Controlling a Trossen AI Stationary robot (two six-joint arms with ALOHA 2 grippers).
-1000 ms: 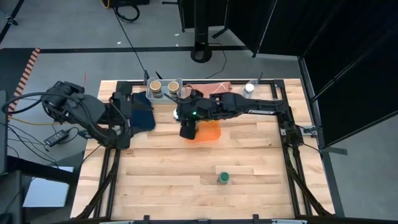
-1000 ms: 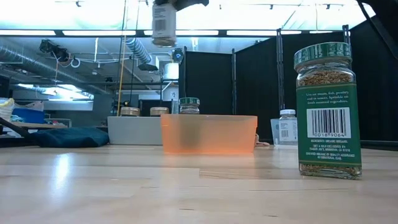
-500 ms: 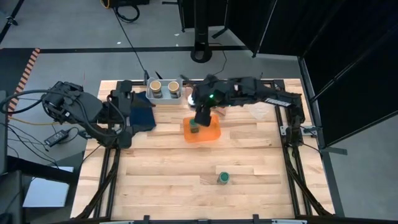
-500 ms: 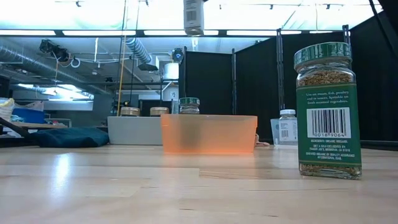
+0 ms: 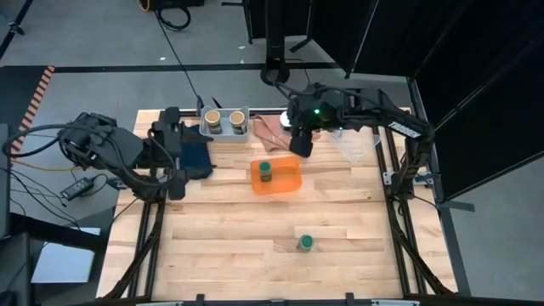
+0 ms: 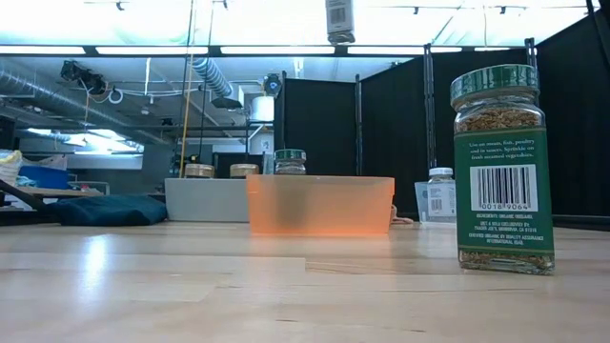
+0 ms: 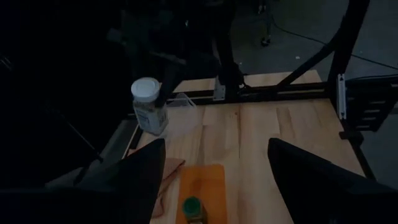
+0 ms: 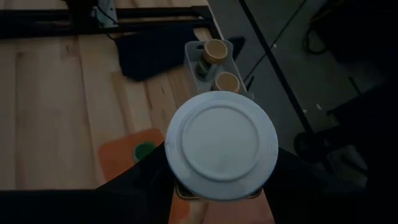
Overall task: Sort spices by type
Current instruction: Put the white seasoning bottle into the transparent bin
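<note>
Orange tray (image 5: 277,178) holding green jar (image 5: 265,171), tan jars (image 5: 224,119) in grey bin (image 5: 224,131), second green jar (image 5: 305,243) alone near front, right gripper (image 5: 301,141) above far edge | low: white jar (image 6: 339,19) held high, another white jar (image 6: 439,195) far right | left wrist: left gripper (image 7: 214,180) jaws apart, empty | right wrist: jaws seemingly clamped on white jar, fingers mostly hidden under cap
</note>
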